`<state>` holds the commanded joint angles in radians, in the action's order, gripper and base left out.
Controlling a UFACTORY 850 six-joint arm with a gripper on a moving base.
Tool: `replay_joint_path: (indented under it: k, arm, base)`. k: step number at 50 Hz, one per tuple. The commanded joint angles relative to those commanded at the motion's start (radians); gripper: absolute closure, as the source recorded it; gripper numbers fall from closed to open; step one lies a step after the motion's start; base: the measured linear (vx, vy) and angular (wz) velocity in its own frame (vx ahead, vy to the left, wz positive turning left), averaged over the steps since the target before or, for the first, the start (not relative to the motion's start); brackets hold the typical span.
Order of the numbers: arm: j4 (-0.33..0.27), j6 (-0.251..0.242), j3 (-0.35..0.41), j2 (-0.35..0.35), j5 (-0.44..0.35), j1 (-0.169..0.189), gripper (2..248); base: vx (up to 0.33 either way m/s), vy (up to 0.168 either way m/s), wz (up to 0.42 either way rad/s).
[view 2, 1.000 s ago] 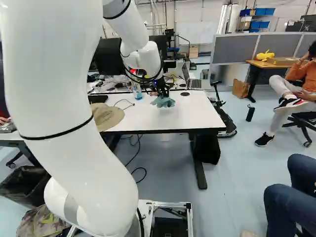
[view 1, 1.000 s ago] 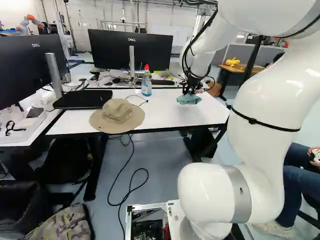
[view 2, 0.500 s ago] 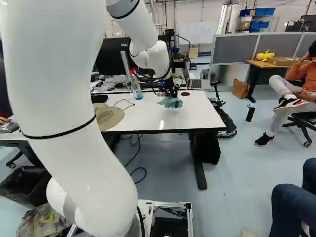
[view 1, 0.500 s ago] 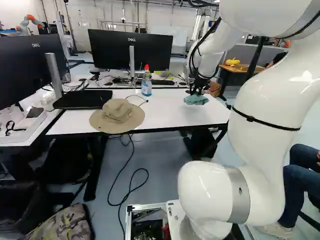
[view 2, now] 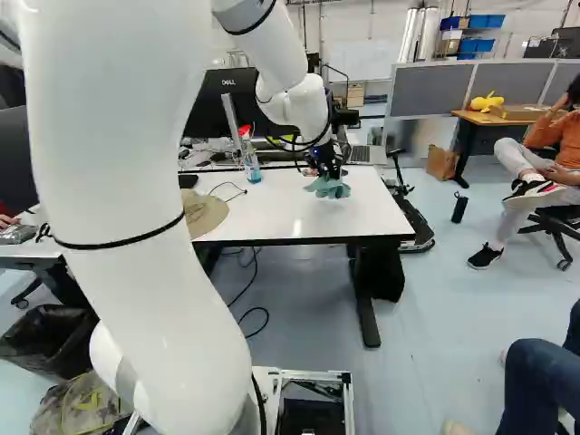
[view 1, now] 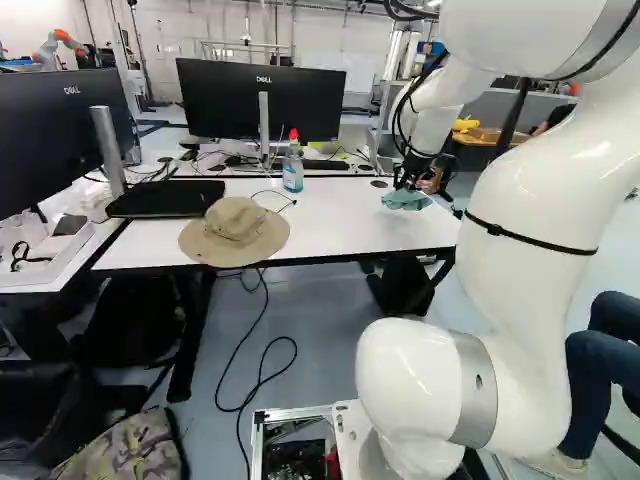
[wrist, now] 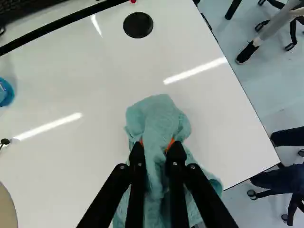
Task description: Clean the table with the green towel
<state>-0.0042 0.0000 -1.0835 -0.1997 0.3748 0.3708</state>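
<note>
While our jaws (wrist: pixel 156 145) pinch the towel (wrist: pixel 156 118) | we should press lightly on the table (wrist: pixel 71 156) beneath | overlapping strokes

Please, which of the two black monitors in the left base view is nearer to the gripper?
The middle monitor, behind the spray bottle; the other monitor stands at that view's left edge, farther from the gripper.

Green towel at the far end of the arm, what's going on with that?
The white arm has the green towel pinched between its fingers, bunched up at the right part of the table in the left base view. Whether the cloth touches the surface, I cannot tell. The spray bottle and hat stand on the same table, away from the towel.
</note>
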Motion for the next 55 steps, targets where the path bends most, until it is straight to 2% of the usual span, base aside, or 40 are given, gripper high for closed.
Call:
replay_joint_path:
  k: [30,55]
  arm:
    - [0.000,0.000,-0.067,-0.058,-0.015,0.088,198]
    - [0.000,0.000,-0.198,-0.166,-0.015,0.124,198]
  base:
    - [0.000,0.000,0.000]
    - [0.000,0.000,0.000]
